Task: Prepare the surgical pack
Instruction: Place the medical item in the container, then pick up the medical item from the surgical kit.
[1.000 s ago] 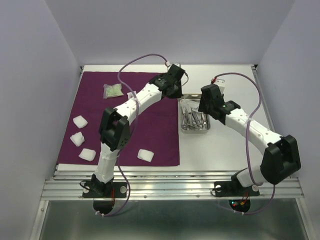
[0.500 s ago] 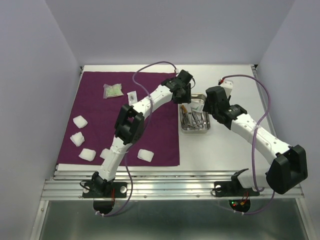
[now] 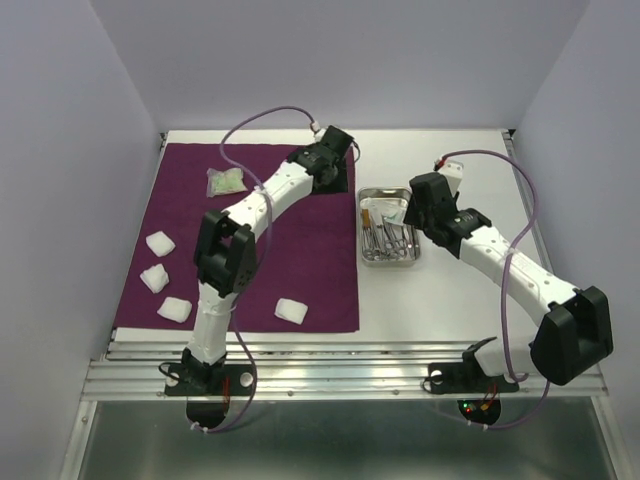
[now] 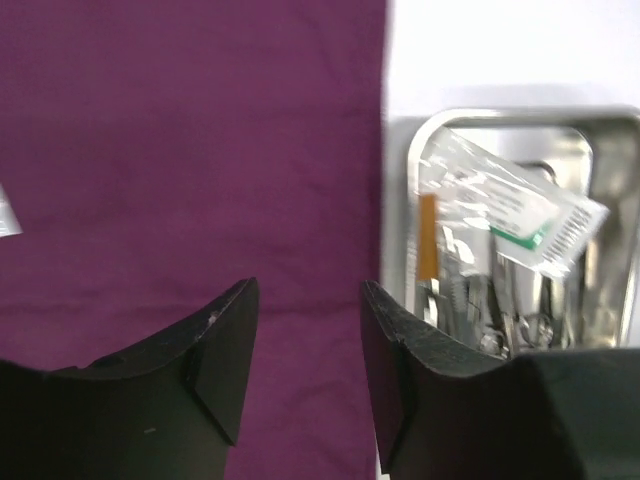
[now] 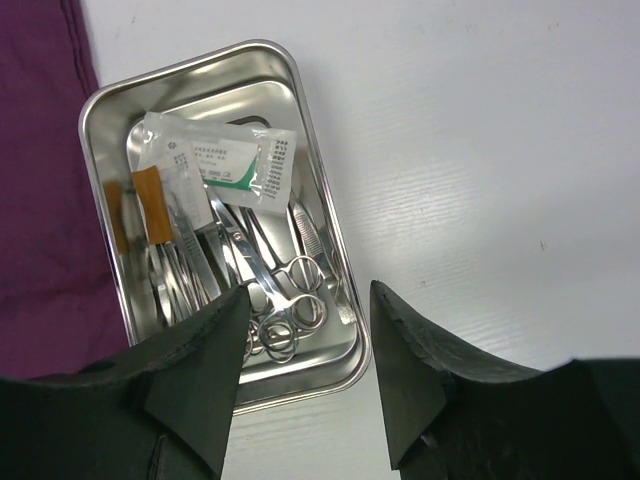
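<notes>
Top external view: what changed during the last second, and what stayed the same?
The left gripper opened, apparently dropping a clear packet into the steel tray, and drew back leftward over the purple drape. The right gripper shifted slightly right, open above the tray. Gauze pads and green packet stayed put.

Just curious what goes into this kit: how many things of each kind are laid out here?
Purple cloth: 1
White gauze pads: 5
Steel tray: 1
Packets: 3, two on the cloth, one in the tray
Total: 10, not counting the tangled steel tools in the tray.
</notes>
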Available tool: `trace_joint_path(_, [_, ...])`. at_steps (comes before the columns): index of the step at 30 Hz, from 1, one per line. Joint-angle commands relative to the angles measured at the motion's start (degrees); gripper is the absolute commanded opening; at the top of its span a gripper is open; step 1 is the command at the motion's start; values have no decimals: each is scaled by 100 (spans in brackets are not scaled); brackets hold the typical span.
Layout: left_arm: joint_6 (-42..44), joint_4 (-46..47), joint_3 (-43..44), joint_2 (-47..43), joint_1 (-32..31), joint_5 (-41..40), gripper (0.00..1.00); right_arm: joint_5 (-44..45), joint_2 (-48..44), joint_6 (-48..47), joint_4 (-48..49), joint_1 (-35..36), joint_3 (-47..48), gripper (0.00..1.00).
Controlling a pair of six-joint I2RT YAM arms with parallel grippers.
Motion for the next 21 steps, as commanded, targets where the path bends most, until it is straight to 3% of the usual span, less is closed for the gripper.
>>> trace_joint_path(1, [161,11,-508,-577,553,-543,58,-72,37,52,181,-33,112,57])
trace_joint_path(7, [222,89,-1123,-630,1397,-552,76,-195,2,52,216,-33,112,58])
trace_joint_path(12, [346,178,-1143,-385,1793,-578,77,-283,55,43,224,-33,121,57])
trace_joint_path(21, [478,20,-378,344,1987,-789,77,-397,177,26,260,-33,209,58])
